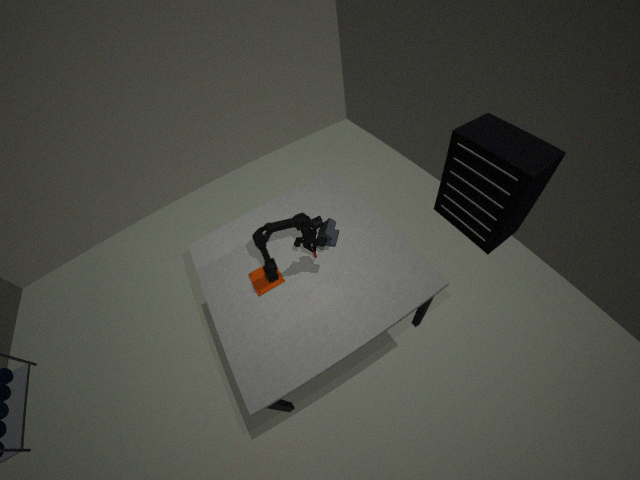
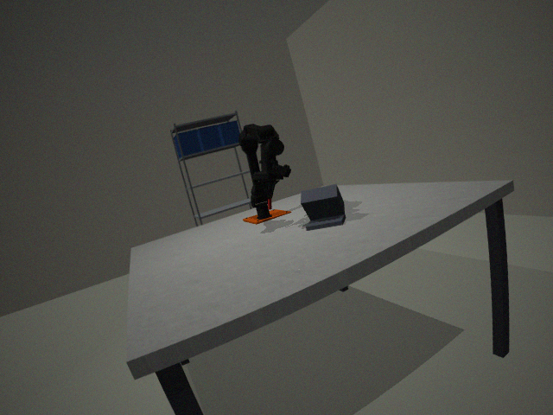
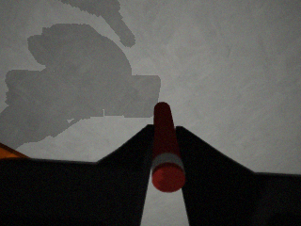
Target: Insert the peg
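Note:
The red round peg [image 1: 314, 254] [image 2: 269, 204] [image 3: 168, 178] has a grey band near its top end and is held in the air above the table. My gripper [image 3: 164, 132] is shut on the peg; the peg's lower end reaches past the fingertips in the wrist view. The grey-blue sloped panel [image 1: 329, 225] [image 2: 322, 203] stands on the table. The peg is off to one side of it, apart from it. The panel's hole does not show in any view, and the panel is out of the wrist view.
The arm's orange base plate [image 1: 256, 283] [image 2: 253, 220] [image 3: 10, 153] lies on the table [image 1: 320, 315] [image 2: 214, 285]. The arm's shadow falls on the table below the gripper. A black drawer cabinet [image 1: 478, 191] and a shelf rack [image 2: 214, 214] stand away from the table.

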Motion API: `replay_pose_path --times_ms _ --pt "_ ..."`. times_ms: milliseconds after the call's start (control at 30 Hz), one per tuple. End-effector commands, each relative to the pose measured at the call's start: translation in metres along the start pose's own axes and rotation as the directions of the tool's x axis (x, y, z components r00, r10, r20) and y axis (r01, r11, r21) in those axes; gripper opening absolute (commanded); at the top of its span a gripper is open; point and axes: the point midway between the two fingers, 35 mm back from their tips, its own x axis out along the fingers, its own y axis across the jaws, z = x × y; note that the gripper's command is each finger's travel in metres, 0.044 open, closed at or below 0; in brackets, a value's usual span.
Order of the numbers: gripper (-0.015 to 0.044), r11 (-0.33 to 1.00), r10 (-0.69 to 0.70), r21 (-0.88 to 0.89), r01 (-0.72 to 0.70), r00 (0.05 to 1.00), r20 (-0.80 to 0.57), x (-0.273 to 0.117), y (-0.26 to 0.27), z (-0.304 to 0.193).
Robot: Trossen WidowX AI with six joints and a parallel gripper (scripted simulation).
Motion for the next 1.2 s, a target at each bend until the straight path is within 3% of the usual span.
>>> replay_pose_path --times_ms 0,1167 --pt "0.0000 0.999 -0.017 -0.033 0.017 1.000 -0.006 -0.002 -0.001 0.004" --pt "0.0000 0.950 -0.143 -0.288 0.122 0.988 -0.052 -0.015 0.004 0.043"
